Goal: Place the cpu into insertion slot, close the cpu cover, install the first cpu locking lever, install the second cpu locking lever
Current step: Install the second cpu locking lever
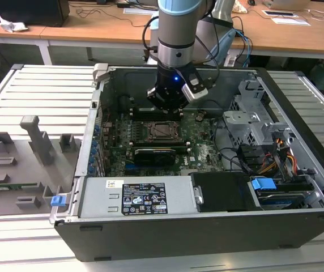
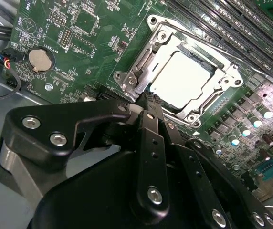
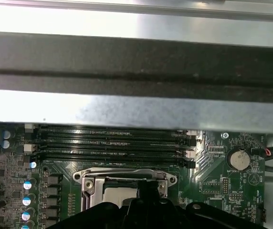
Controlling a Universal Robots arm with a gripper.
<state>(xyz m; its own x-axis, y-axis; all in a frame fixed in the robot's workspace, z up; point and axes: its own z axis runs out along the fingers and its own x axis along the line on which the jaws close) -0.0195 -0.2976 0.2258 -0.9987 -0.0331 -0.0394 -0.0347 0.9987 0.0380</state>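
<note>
1. The gripper [image 2: 148, 102] has its black fingers [image 2: 151, 143] drawn together into one narrow tip, with nothing clamped between them; that tip touches the edge of the cpu cover [image 2: 141, 59].
2. In the exterior view the gripper [image 1: 165, 110] hangs inside the open computer case [image 1: 167, 238], just at 12 o'clock from the insertion slot [image 1: 161, 130].
3. The cpu [image 2: 182, 78] lies flat in the socket, its pale metal top showing through the square window of the cover, which is folded down over it.
4. In the second wrist view the socket frame sits on the green motherboard [image 2: 93, 28]; a round coin battery [image 2: 40, 59] lies at about 9 o'clock from the chip.
5. In the first wrist view the long black memory slots [image 3: 112, 143] run beside the cover [image 3: 127, 174], and the battery [image 3: 238, 159] sits near their end.
6. In the exterior view a black expansion card [image 1: 153, 154] lies at 6 o'clock from the socket, a drive cage [image 1: 252, 122] at 3 o'clock, and a grey fixture tray [image 1: 20, 164] rests outside the case at 9 o'clock.
</note>
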